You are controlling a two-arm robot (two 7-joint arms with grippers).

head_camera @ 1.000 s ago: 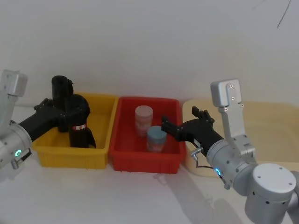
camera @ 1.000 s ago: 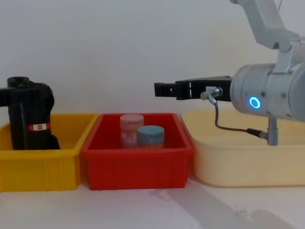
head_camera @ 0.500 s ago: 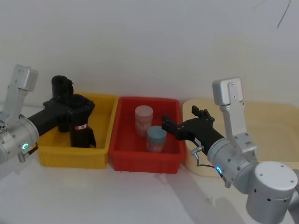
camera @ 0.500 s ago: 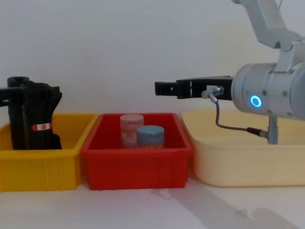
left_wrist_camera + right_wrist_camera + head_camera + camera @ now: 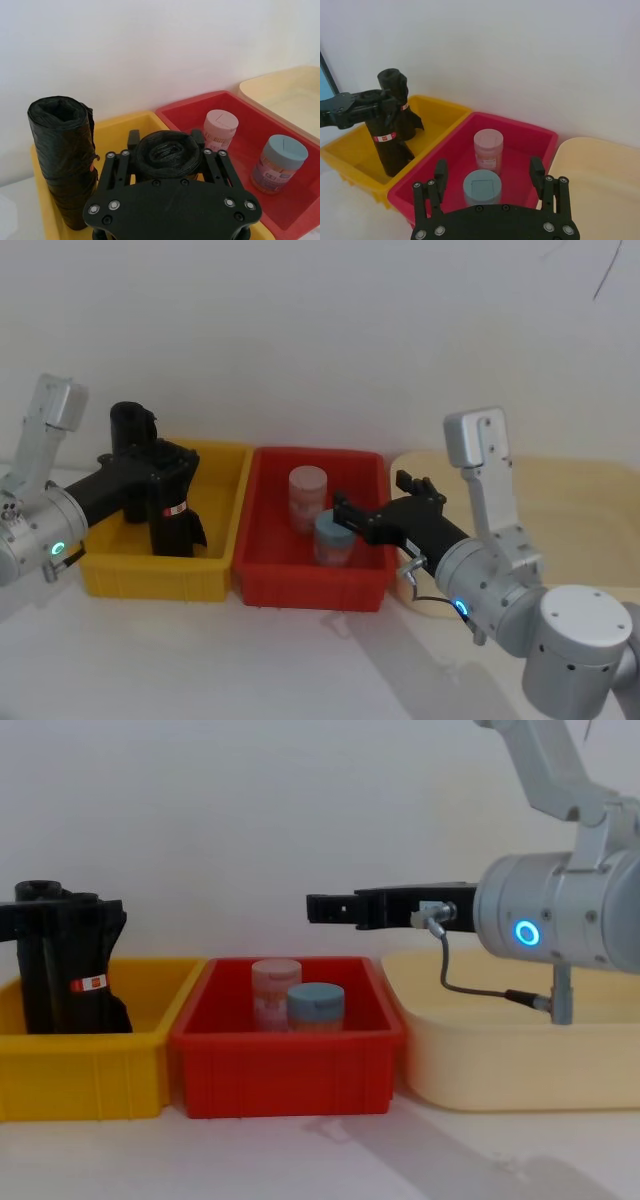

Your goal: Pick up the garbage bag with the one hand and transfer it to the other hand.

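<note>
Where the yellow bin point(image 5: 150, 575) stands at the left end of the row on the white table point(image 5: 200, 660), the left gripper point(image 5: 165, 465) reaches in from the robot's left and is closing around the top of the garbage bag point(image 5: 172, 525). This bag is the black roll with the small red-and-white label point(image 5: 85, 984). In the left wrist view its fingers point(image 5: 133, 139) are on both sides of the roll's upper end. The roll stands upright with its lower part inside the bin; whether its base touches the bin floor I cannot tell. A second roll point(image 5: 128, 440), also black and upright, stands just behind it in the same bin, towards the wall.

Next to the yellow bin is a red bin point(image 5: 300, 590) holding two jars close together, one pink-lidded jar point(image 5: 308, 495) and one blue-lidded jar point(image 5: 333, 538). The right gripper point(image 5: 345, 512) hangs level above this red bin — over the blue-lidded jar, well apart from the garbage bag — with its fingers point(image 5: 440, 172) spread wide (nothing between them). A cream tray point(image 5: 580, 510) lies beyond the red bin on the robot's right.
</note>
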